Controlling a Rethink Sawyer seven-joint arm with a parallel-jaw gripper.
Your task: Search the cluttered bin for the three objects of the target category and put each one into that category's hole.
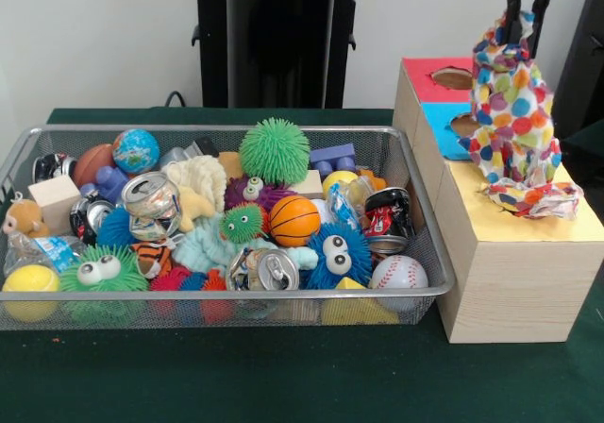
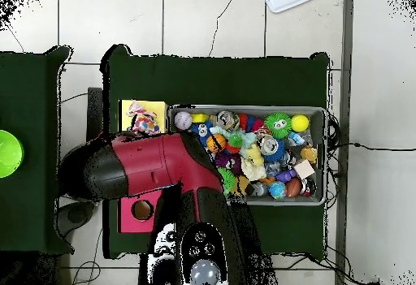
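Note:
My gripper (image 1: 521, 15) is at the top right of the front view, shut on the top of a white polka-dot cloth (image 1: 512, 111). The cloth hangs down over the yellow-painted end (image 1: 580, 223) of the pale wooden box, and its lower folds lie crumpled on the yellow surface. The yellow hole is hidden under the cloth. The overhead view shows the cloth (image 2: 145, 122) on the yellow patch (image 2: 128, 113), beside my red arm (image 2: 154, 164). The silver wire-mesh bin (image 1: 423, 217) holds many toys; I see no other dotted cloth in it.
The box also has a blue-surround hole (image 1: 462, 124) and a red-surround hole (image 1: 451, 78) behind the yellow end. The bin holds spiky rubber balls, crushed cans, a baseball (image 1: 397, 272), a basketball (image 1: 293, 219) and cream plush (image 1: 200, 179). Green cloth covers the table.

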